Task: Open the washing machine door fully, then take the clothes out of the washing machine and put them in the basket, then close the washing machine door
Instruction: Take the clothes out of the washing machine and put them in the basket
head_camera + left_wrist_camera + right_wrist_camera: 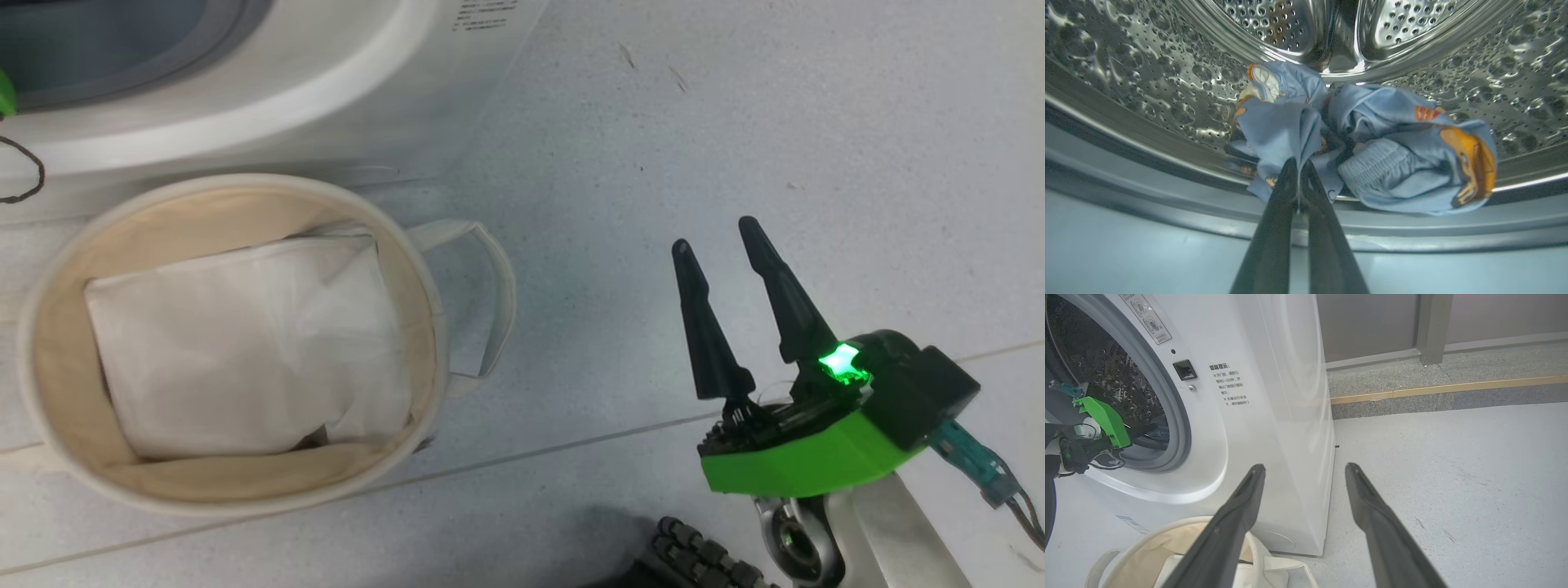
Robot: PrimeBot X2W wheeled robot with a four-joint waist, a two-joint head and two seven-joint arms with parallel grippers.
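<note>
Step 2, unloading. Left gripper: pinched tight on a fold of the clothes, inside washing machine drum. Right gripper: wide apart, empty. Next, likely: lift out toward basket.

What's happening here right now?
The left gripper is inside the white front-loading washing machine, shut on a fold of the light blue garment with orange cartoon figures, which lies in the steel drum. The right gripper hangs open over the floor beside the round cream canvas basket, which holds a plain white sheet.
</note>
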